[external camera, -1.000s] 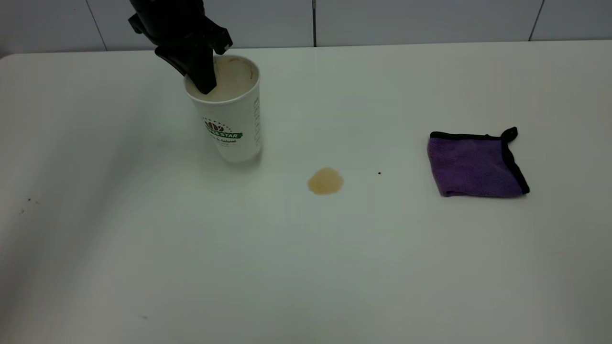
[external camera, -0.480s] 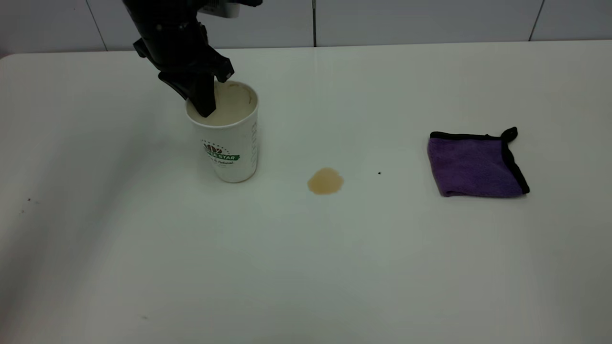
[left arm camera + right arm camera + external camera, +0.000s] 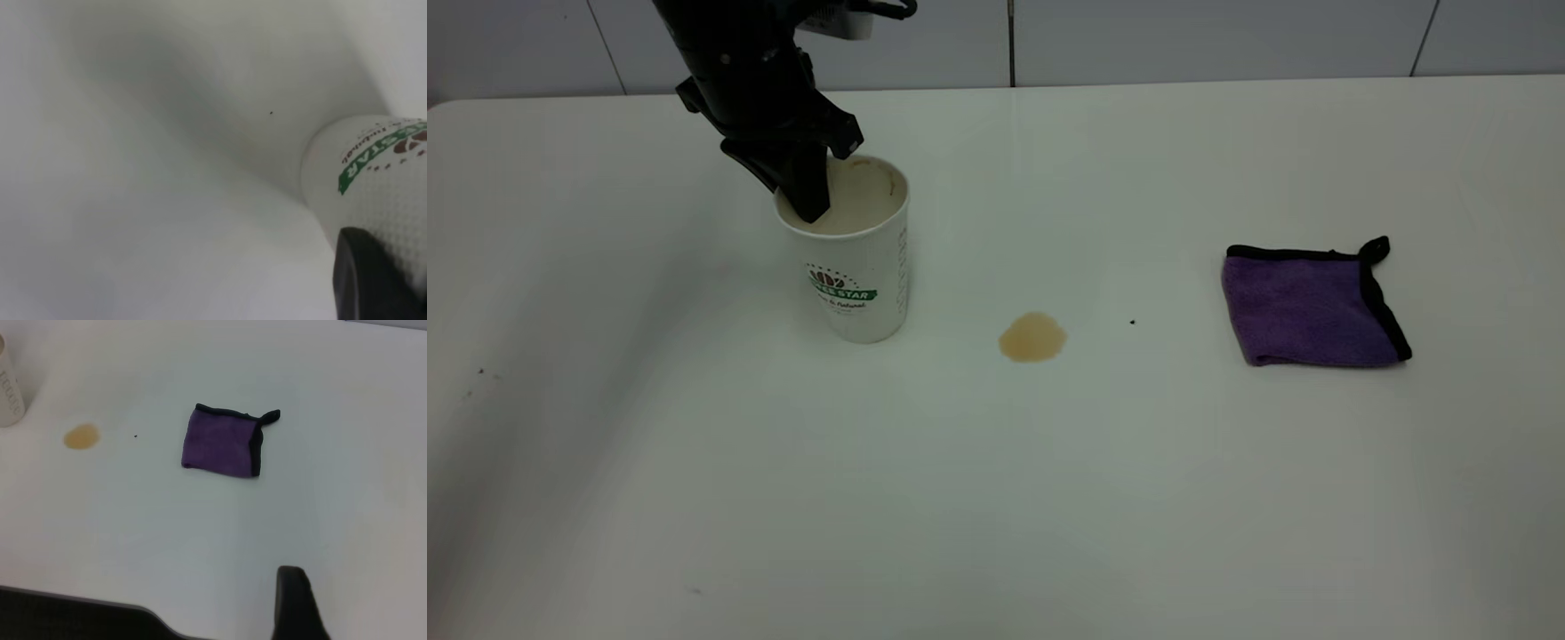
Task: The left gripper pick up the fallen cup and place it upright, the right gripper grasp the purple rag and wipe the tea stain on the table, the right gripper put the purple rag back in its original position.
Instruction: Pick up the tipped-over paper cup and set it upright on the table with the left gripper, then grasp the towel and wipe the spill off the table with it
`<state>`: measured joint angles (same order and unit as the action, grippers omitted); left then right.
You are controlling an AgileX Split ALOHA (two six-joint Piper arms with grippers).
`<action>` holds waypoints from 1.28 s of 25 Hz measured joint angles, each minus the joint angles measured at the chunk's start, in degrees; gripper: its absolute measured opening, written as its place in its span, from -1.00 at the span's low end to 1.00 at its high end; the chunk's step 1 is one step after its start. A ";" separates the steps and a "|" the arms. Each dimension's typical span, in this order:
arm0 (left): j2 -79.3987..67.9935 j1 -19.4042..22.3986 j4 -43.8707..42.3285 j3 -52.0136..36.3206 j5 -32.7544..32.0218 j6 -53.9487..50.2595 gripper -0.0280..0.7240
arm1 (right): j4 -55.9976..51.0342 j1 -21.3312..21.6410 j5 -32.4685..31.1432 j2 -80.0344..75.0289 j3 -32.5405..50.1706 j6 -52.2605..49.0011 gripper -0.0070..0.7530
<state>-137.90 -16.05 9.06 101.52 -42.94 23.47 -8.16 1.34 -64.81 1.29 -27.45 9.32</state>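
Exterior view: the white textured paper cup [image 3: 855,267] with green and brown logo stands upright on the large white table [image 3: 996,498], toward its far left corner. The bulky black left gripper [image 3: 805,191] pinches the cup's rim, one finger inside the mouth and the other outside. The small tan tea stain [image 3: 1032,337] lies mid-table, unwiped; the folded purple microfibre rag [image 3: 1309,307] with black trim rests well apart toward the right edge, untouched. Judgement: the cup is righted but not released; wiping and returning the rag remain.

Left wrist view: cup wall and one black finger [image 3: 373,280]; the cup's base is visible against the table.

Right wrist view: the right gripper [image 3: 300,607] hangs above the table's right side; only one finger shows, so its opening cannot be judged.
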 joint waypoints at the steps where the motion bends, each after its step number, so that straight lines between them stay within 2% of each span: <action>1: 0.00 0.00 0.00 0.06 0.00 0.00 -0.61 | 0.00 0.00 0.00 0.00 0.00 0.00 0.33; 7: -0.14 0.00 -0.09 4.12 -4.26 0.00 -0.04 | 0.00 0.00 0.00 0.00 0.00 0.00 0.33; 10: -0.14 0.00 -0.13 7.64 -8.84 0.00 0.12 | 0.00 0.00 0.00 0.00 0.00 0.00 0.33; 14: 0.46 0.00 -0.80 13.19 -17.08 0.00 0.16 | 0.00 0.00 0.00 0.00 0.00 0.00 0.33; 19: 4.99 -0.05 -1.55 19.47 -23.42 -1.04 0.16 | 0.00 0.00 0.00 0.00 0.00 0.00 0.33; 27: 16.13 -2.38 -1.68 22.65 -23.79 -3.34 0.16 | 0.00 0.00 0.00 0.00 0.00 0.00 0.33; 32: 23.98 -4.00 -1.73 22.65 -23.79 -8.47 0.16 | 0.00 0.00 0.00 0.00 0.00 0.00 0.33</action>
<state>-113.92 -20.05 7.33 124.18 -66.73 15.01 -8.16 1.34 -64.81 1.29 -27.45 9.32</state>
